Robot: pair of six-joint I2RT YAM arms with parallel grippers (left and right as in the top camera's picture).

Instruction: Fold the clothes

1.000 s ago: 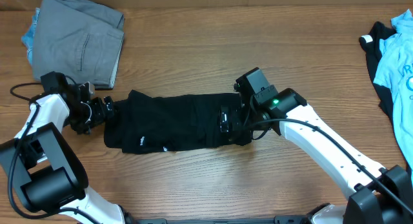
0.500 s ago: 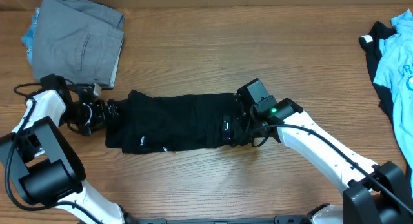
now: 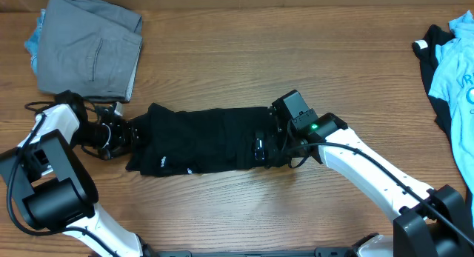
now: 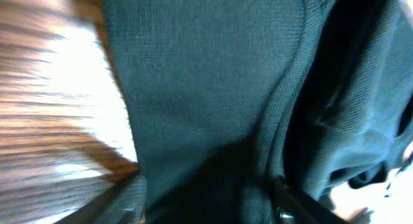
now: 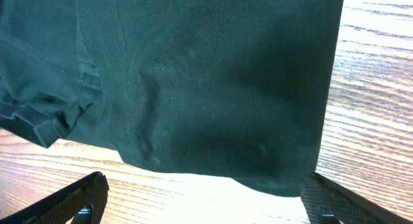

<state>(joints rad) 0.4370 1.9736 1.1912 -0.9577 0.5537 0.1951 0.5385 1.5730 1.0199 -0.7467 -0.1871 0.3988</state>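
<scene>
left gripper (image 4: 200,204): low on the table, nosed into one end of the black t-shirt (image 3: 200,142); its jaws stand partly apart with a bunched, seamed edge of the cloth between them; cannot tell whether they pinch it or only straddle it.
black t-shirt: folded into a long dark band, flat on the wood; it starts between the left gripper's jaws and runs straight away from it to the right gripper (image 3: 263,147); small white marks show on the band's front edge, nearer the left gripper's end.
right gripper: at the far end of the band, jaws spread as wide as they go, holding nothing; a flat, straight-edged end of the shirt lies just ahead of its tips, bare wood under them.
table (image 3: 244,57): brown wood grain, under both grippers and all the cloth.
grey garment (image 3: 89,46): folded, near the left gripper's outer side, apart from the black band.
light blue shirt (image 3: 455,72): far beyond the right gripper, at the table's edge, lying on a dark garment (image 3: 428,49).
</scene>
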